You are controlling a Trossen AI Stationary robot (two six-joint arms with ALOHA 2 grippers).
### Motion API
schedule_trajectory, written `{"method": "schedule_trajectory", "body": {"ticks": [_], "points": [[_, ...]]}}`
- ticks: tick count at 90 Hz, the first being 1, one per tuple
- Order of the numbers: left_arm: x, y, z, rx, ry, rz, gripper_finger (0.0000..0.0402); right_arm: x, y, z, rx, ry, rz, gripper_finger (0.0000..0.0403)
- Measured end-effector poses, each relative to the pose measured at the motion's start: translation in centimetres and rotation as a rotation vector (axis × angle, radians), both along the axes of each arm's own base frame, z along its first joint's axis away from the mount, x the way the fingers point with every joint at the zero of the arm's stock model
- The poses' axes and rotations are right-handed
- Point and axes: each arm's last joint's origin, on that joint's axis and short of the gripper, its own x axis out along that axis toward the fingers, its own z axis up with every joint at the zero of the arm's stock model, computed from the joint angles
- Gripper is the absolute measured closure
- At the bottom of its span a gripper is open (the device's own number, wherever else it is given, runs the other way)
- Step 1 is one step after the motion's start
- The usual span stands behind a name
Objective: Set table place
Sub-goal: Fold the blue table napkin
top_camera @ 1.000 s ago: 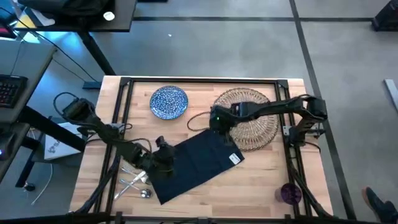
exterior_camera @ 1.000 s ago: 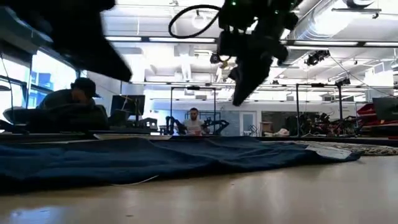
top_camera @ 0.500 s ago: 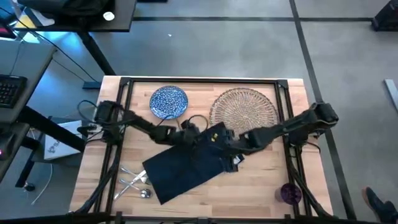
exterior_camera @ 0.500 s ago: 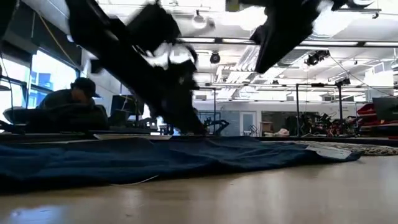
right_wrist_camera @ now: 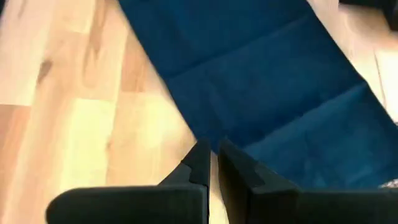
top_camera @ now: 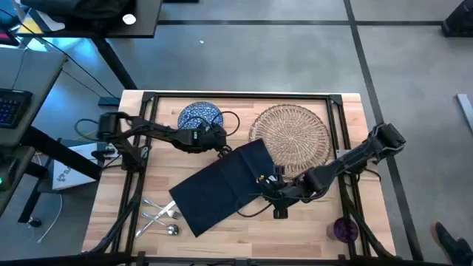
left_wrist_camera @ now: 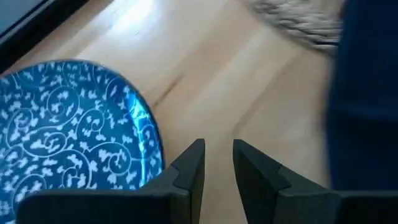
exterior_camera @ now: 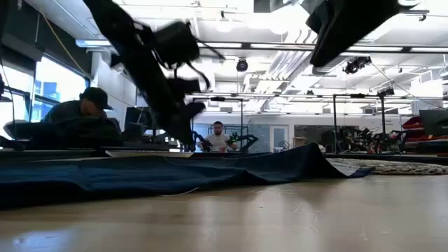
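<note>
Napkin edge vs. right gripper: the relation the next move is judged to turn on.

Table (top_camera: 310, 222) is seen from above w/ the placemat (top_camera: 293, 133) at approx. 1 o'clock. Napkin (top_camera: 222, 188) is spread mid-table, long axis 8-to-2 o'clock, its 4 o'clock edge met by the right gripper (top_camera: 267, 185), fingers nearly closed at the hem; an actual pinch can't be confirmed. Plate (top_camera: 198, 116) sits at 11; left gripper (top_camera: 216, 142) is held beside its 4 o'clock rim, slightly parted, empty.
</note>
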Motion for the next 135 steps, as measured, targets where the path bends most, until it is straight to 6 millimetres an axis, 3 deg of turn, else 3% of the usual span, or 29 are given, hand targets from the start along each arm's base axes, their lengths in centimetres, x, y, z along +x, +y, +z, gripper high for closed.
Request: {"method": "schedule_trajectory", "body": {"ticks": [10, 16, 30, 46, 60, 70, 87, 100, 117, 135], "points": [[0.3, -2.6, 1.2, -0.048, -0.062, -0.155, 0.0337, 0.1, -0.9, -2.2, 0.018, -0.057, -0.022, 0.0403], [0.6, -4.1, 0.9, -0.045, -0.069, -0.199, 0.0337, 0.1, -1.6, -3.6, 0.021, -0.098, -0.040, 0.0403], [1.0, -6.2, -1.9, -0.063, -0.001, -0.200, 0.0337, 0.3, -3.7, -7.0, 0.017, -0.124, -0.077, 0.0403], [1.5, -8.5, -5.1, -0.087, 0.049, -0.251, 0.0337, 1.6, -6.5, -10.4, -0.056, -0.017, -0.054, 0.0403], [1.4, -10.2, -5.9, -0.075, 0.059, -0.293, 0.0337, 3.4, -9.8, -10.6, -0.218, 0.011, -0.173, 0.0403], [0.9, -11.2, -5.5, -0.089, 0.075, -0.326, 0.0337, 4.4, -11.0, -8.8, -0.278, -0.007, -0.200, 0.0403], [-0.7, -12.1, -3.5, -0.123, 0.101, -0.343, 0.0337, 4.9, -9.7, -5.0, -0.254, 0.002, -0.015, 0.0403], [-1.4, -12.8, -0.6, -0.047, -0.007, -0.305, 0.0337, 5.1, -7.5, -3.1, -0.069, -0.060, 0.123, 0.0403], [-1.9, -13.2, 0.3, 0.063, -0.082, -0.200, 0.0337, 5.4, -4.6, -5.0, 0.074, -0.151, 0.137, 0.0403], [-0.3, -12.8, -2.5, 0.071, -0.082, -0.150, 0.0337, 6.3, -1.0, -8.8, 0.204, -0.174, 0.193, 0.0403]]}}
